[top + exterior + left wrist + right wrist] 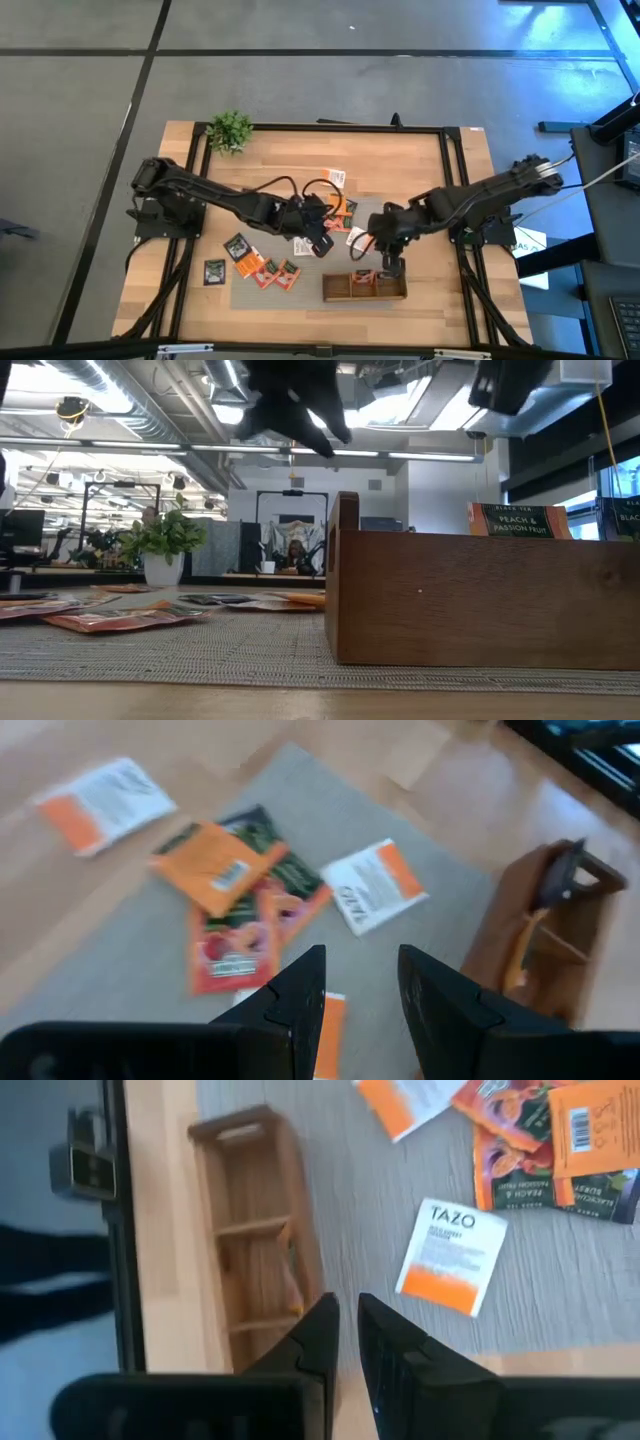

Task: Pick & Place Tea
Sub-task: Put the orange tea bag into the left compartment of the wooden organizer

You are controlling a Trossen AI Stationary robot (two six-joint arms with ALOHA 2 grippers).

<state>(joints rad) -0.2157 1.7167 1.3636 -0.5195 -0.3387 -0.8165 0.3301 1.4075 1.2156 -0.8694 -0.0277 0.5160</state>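
Note:
Several small flat tea sachets lie scattered on the grey mat [262,292] and the wood. They include dark ones [237,245], red and orange ones [266,274] and white-and-orange ones [337,178]. A pile of them [235,890] lies ahead of my left gripper. My left gripper [320,238] hovers open over the mat, above a white-and-orange sachet [328,1020]. My right gripper [391,262] hangs shut and empty just beyond the wooden tray [364,288], beside a white TAZO sachet [452,1256]. Sachets stand upright in the tray [525,520].
A small potted plant [230,130] stands at the table's far left corner. The tray [250,1230] sits near the table's near edge, with an orange sachet in its middle compartment [290,1270]. A black frame [450,190] borders the tabletop. Bare wood lies left of the mat.

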